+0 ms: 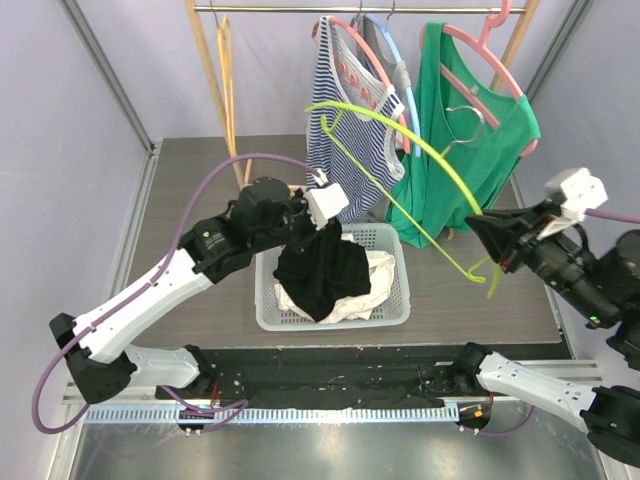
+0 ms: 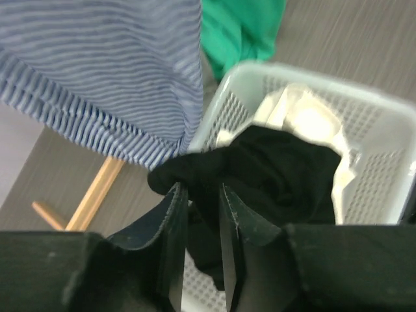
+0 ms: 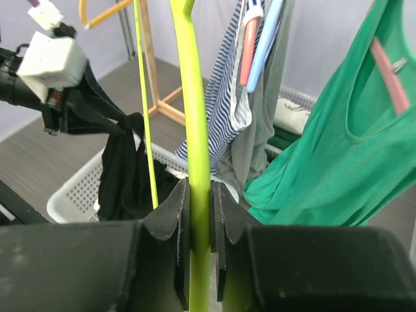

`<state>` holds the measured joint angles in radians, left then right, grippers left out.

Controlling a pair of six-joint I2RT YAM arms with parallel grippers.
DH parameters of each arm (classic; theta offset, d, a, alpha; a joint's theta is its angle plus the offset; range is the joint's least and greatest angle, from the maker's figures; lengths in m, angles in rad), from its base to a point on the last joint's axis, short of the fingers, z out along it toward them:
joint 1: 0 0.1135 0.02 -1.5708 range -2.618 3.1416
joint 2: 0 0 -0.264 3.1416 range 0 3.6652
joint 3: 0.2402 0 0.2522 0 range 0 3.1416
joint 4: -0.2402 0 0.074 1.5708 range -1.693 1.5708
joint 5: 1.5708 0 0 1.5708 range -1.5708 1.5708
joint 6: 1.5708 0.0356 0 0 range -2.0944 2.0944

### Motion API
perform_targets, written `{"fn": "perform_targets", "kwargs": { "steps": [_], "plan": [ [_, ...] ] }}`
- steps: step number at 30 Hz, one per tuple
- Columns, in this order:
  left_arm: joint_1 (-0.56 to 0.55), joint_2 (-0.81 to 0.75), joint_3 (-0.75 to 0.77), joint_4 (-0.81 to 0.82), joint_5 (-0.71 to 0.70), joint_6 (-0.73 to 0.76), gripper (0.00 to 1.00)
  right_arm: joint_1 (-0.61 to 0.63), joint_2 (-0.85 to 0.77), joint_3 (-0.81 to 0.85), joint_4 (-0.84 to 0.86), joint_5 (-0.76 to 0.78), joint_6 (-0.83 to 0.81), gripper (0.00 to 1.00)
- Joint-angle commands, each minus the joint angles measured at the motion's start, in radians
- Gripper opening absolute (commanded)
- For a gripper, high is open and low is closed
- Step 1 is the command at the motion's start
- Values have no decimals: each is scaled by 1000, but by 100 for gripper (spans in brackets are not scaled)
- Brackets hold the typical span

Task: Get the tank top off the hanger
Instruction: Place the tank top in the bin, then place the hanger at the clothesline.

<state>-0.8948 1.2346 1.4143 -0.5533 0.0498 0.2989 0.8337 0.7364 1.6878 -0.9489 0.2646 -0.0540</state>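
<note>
Mid-frame, the black tank top [image 1: 322, 272] hangs from the left claw [image 2: 201, 192] over the basket [image 1: 398, 300], the narrow jaws seemingly pinching its cloth. At right, the right claw [image 3: 200, 188] clamps the yellow hanger [image 3: 194, 110].

We list: white basket [image 1: 330, 322] on tabletop [image 1: 190, 190] holding pale cloth [image 1: 381, 268]; striped top [image 1: 345, 140], green top [image 1: 460, 170], possibly grey top [image 3: 257, 149] hanging.
</note>
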Motion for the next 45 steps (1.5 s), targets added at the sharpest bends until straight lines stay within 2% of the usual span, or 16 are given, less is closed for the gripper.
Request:
{"fn": "perform_targets", "kwargs": {
  "steps": [1,5,7,11,14,15,17,18,20,28,31,35,36,39,42,45],
  "plan": [
    [0,34,-77,-69,-137,42,30,-2,30,-28,104,24,13,1],
    [0,23,-190,-54,-143,48,32,-2,69,-50,105,39,26,1],
    [0,31,-241,-37,-110,40,42,-2,96,-47,102,42,32,1],
    [-1,78,-305,-14,-117,14,45,-2,150,-16,91,42,42,1],
    [-1,88,-386,39,-99,14,65,-2,182,10,85,36,42,1],
    [-6,92,-411,55,-91,19,77,-2,193,16,82,38,40,1],
    [-15,101,-477,79,-80,51,86,-2,222,33,78,42,39,1],
    [-21,104,-497,85,-77,68,96,-4,234,44,67,50,40,1],
    [-29,97,-508,72,-80,95,100,-2,279,81,52,51,42,1],
    [-30,-13,-324,-121,-91,22,100,-2,477,315,-59,91,39,1],
    [-30,-21,-212,-219,-119,0,100,7,553,400,-65,143,13,1],
    [-33,51,4,-440,-169,-52,100,16,646,499,-91,205,-9,1],
    [-33,75,123,-550,-189,-73,100,19,682,530,-93,223,-12,1],
    [-32,160,295,-724,-202,-110,100,25,745,567,-87,278,-26,1],
    [-33,135,348,-758,-196,-110,100,38,788,613,-67,311,-30,1],
    [-33,36,379,-709,-173,-73,100,54,840,658,-39,321,-49,1]
  ]
}}
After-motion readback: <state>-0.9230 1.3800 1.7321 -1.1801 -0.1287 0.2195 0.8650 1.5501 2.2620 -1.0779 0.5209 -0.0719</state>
